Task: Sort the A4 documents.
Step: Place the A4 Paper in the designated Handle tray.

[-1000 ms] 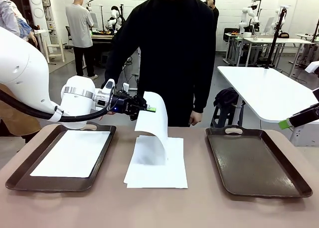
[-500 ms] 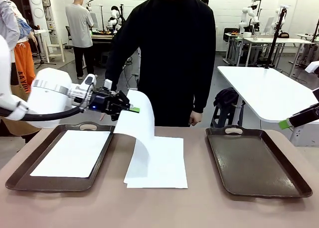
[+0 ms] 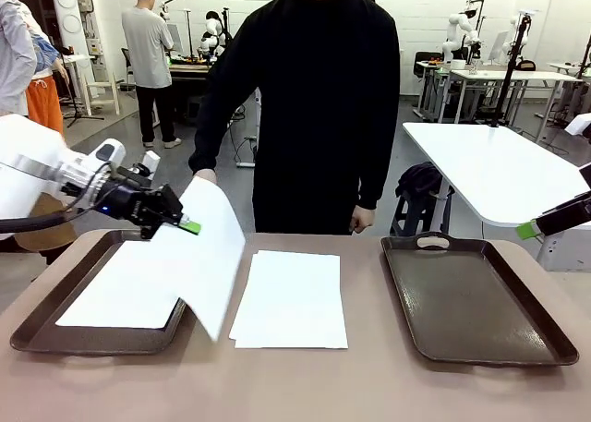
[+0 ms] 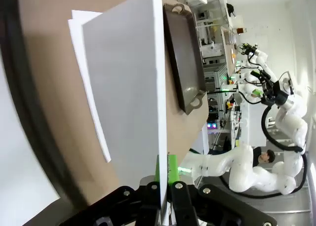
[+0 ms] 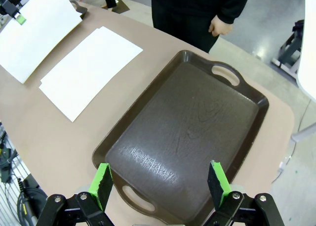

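Note:
My left gripper (image 3: 185,224) is shut on the top edge of one of the A4 documents (image 3: 211,256), which hangs tilted over the right rim of the left brown tray (image 3: 32,325). In the left wrist view the green pads (image 4: 171,167) pinch that held sheet (image 4: 128,87) edge-on. Another sheet (image 3: 129,283) lies flat in the left tray. A small stack of sheets (image 3: 291,297) lies on the table's middle. My right gripper (image 5: 160,184) hangs open, holding nothing, above the near end of the empty right tray (image 5: 187,132); its green tip (image 3: 528,229) shows at the right edge.
A person in a black top (image 3: 314,99) stands at the far side, hands (image 3: 362,221) down by the table edge. The brown tabletop (image 3: 305,380) is bare in front of the trays. A white table (image 3: 499,168) stands beyond on the right.
My left gripper has carried the sheet leftward, from above the middle stack to the left tray's right rim. The sheet has lifted off the stack. The right arm has not moved.

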Controlling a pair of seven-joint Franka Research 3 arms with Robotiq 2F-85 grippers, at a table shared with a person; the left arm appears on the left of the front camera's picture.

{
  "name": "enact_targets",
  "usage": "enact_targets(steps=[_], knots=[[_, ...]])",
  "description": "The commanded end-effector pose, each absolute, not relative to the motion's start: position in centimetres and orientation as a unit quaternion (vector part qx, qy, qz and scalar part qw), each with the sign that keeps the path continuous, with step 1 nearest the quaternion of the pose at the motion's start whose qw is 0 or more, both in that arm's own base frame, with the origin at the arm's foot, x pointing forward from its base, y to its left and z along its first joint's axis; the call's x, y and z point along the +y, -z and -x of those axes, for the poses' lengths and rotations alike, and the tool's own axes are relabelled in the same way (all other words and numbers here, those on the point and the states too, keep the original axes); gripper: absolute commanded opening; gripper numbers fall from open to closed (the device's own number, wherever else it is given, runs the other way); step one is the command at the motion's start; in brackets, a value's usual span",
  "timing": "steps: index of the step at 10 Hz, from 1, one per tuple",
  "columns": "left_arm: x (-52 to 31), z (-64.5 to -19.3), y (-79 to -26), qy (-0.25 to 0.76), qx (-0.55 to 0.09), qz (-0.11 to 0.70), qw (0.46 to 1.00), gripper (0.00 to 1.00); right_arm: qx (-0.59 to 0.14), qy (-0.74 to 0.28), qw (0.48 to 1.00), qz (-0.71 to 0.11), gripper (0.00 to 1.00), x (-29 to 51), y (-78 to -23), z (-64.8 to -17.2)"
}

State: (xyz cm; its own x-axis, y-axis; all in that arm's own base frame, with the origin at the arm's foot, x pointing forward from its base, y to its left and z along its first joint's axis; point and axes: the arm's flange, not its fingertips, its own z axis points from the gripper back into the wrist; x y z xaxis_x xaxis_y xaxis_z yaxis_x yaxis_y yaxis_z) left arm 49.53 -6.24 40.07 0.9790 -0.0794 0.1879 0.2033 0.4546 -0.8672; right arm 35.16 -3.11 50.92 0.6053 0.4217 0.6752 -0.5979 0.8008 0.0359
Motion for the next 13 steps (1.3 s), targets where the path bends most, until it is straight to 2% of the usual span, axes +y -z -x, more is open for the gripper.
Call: enact_targets(steps=[1, 7, 10, 13], knots=[[-2.9, -49.9, -39.9, 0.102, -0.061, 0.525, 0.843, 0.01, -0.338, -0.288, 0.885, -0.140, 1.00, -3.1, -50.7, -35.3], [2.6, -50.8, -38.7, 0.083, -0.027, 0.475, 0.876, 0.01, -0.338, -0.288, 0.885, -0.140, 1.00, -3.1, -50.7, -35.3], [2.8, -53.4, -38.2, 0.093, 0.029, 0.422, 0.901, 0.01, -0.338, -0.288, 0.885, -0.140, 1.00, -3.1, -50.7, -35.3], [4.2, -53.8, -36.7, 0.035, 0.039, 0.380, 0.924, 0.01, -0.338, -0.288, 0.885, -0.140, 1.00, -3.1, -50.7, -35.3]])
